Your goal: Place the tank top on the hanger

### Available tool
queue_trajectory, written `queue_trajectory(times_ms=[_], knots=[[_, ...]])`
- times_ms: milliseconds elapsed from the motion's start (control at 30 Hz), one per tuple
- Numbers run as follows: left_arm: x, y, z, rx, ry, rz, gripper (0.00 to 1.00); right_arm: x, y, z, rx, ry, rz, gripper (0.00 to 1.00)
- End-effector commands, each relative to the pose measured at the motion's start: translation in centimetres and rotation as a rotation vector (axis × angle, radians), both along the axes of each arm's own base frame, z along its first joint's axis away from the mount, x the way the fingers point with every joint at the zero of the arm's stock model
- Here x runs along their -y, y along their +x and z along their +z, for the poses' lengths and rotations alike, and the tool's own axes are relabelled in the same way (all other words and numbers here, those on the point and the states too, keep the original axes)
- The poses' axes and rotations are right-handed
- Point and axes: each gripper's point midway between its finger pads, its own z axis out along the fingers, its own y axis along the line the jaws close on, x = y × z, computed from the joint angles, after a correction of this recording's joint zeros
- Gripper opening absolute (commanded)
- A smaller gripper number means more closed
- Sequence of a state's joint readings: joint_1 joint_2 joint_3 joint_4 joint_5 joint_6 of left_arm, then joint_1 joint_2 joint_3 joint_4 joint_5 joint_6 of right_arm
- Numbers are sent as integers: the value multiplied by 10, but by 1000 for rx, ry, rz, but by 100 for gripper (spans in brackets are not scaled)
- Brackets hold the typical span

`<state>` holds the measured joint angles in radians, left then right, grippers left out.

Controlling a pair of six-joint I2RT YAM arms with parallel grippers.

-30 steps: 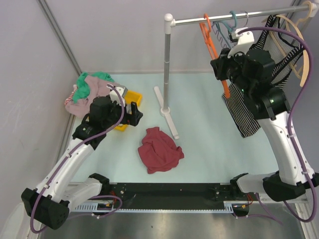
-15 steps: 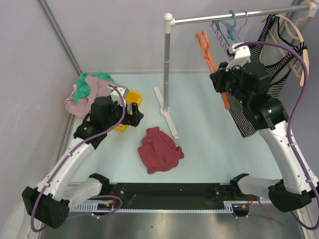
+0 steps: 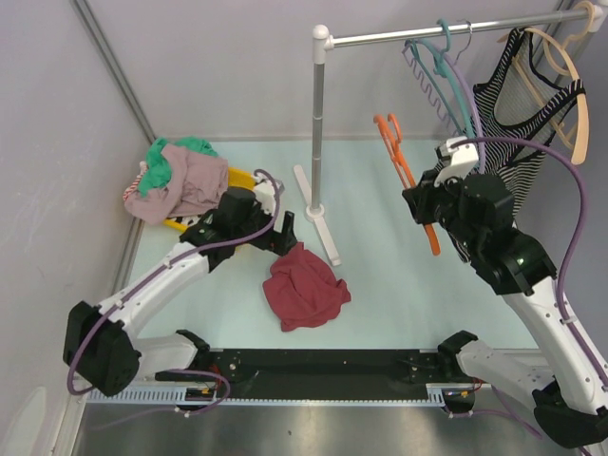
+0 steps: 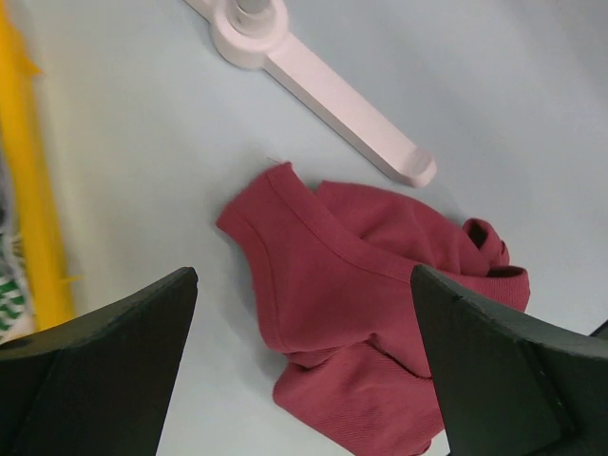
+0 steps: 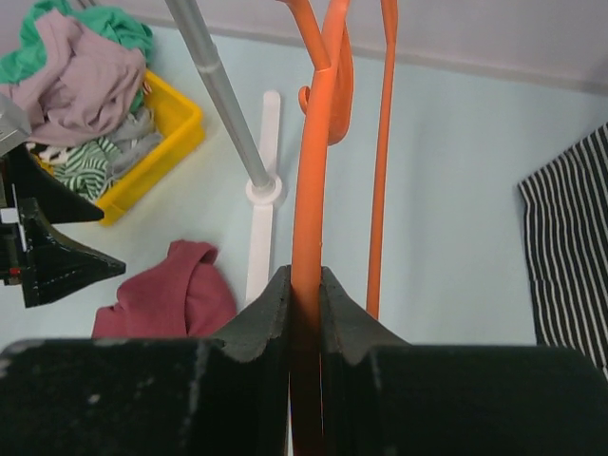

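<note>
The maroon tank top lies crumpled on the pale table, near the middle front. My left gripper hovers well above its far left edge. In the left wrist view the tank top shows below and between the wide-open fingers of that gripper, which hold nothing. The orange hanger is off the rail and hangs in the air right of the rack pole. My right gripper is shut on one of its arms. The right wrist view shows the hanger pinched between the jaws of the right gripper.
A white rack stands at the back with its pole and foot just beyond the tank top. On the rail hang a teal hanger and a striped top on a wooden hanger. A yellow bin with piled clothes sits back left.
My right gripper has pulled the orange hanger off the rail, down and toward the front. My left arm has swung right from the yellow bin to the tank top's edge.
</note>
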<state>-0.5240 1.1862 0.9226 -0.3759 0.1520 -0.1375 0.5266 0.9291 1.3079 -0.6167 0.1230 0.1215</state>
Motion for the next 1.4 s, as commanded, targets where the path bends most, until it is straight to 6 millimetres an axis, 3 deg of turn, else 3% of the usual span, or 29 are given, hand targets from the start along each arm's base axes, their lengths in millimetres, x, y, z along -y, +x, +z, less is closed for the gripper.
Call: queue_trajectory(times_ms=[0, 67, 200, 333, 433, 500, 600, 633, 667, 800, 967, 1067, 1100, 1133, 1200, 1233, 1267, 1300, 1367], knots=[[27, -12, -27, -90, 12, -33, 99, -4, -8, -15, -23, 39, 20, 0], [33, -18, -51, -176, 34, -25, 99, -7, -10, -31, -53, 34, 32, 0], [35, -15, -72, -220, 40, 28, 99, -12, -17, -52, -89, 40, 70, 0], [33, -26, -108, -298, 33, 93, 98, -12, -21, -62, -96, 46, 79, 0], [38, -36, -121, -308, 46, 92, 93, -11, -23, -68, -101, 38, 83, 0], [47, -42, -124, -322, 17, 70, 82, -12, -24, -70, -107, 36, 90, 0], [56, -45, -125, -333, -20, 45, 37, -13, -26, -73, -110, 39, 95, 0], [57, -43, -122, -324, -26, 49, 7, -13, -26, -73, -107, 42, 95, 0], [57, -40, -118, -304, -30, 54, 0, -12, -26, -74, -108, 42, 93, 0], [67, -15, -64, -152, -84, 40, 0, -12, -25, -73, -102, 36, 91, 0], [85, 11, 46, 119, -218, -31, 0, -12, -21, -69, -100, 34, 85, 0], [81, 6, 94, 280, -316, -59, 0, -12, -21, -65, -95, 41, 81, 0], [75, 5, 101, 315, -332, -41, 0, -12, -21, -65, -96, 42, 79, 0], [70, 3, 101, 328, -340, -27, 0, -13, -21, -65, -97, 42, 81, 0], [56, -10, 80, 306, -336, -1, 0, -12, -20, -67, -102, 46, 74, 0], [52, -17, 62, 266, -314, -1, 3, -13, -20, -67, -103, 47, 74, 0], [44, -27, 27, 187, -284, 20, 10, -13, -19, -68, -106, 47, 72, 0], [38, -34, 13, 148, -278, 36, 38, -13, -19, -69, -111, 49, 72, 0], [18, -56, -40, 3, -216, 101, 69, -15, -18, -71, -115, 52, 75, 0]])
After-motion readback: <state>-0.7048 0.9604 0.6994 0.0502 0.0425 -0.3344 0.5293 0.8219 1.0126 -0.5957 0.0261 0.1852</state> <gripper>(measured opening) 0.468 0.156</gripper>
